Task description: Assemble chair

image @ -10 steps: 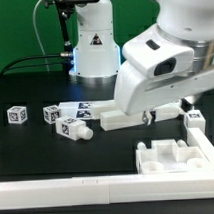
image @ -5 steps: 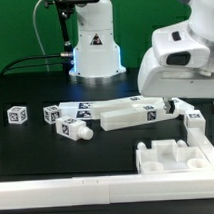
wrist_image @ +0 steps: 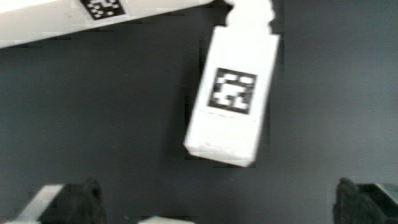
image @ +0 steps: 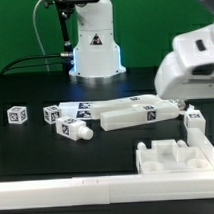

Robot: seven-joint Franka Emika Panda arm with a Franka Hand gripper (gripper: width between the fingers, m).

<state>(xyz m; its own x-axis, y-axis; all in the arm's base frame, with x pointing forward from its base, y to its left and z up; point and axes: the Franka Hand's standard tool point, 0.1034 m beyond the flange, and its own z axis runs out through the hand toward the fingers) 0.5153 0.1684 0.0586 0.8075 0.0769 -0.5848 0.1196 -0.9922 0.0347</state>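
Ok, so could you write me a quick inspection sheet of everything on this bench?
Surface: black table, with a white rail along its front edge.
Job's things: long tagged piece lying flat; blocky piece by the rail; short pegged piece.
Clutter: small tagged cube; marker board.
Grippers: fingers wide apart, nothing between them, lifted off the table.
Cables: black cables at the back, on the exterior view's left.
Surroundings: white robot base; beyond it, a green backdrop.
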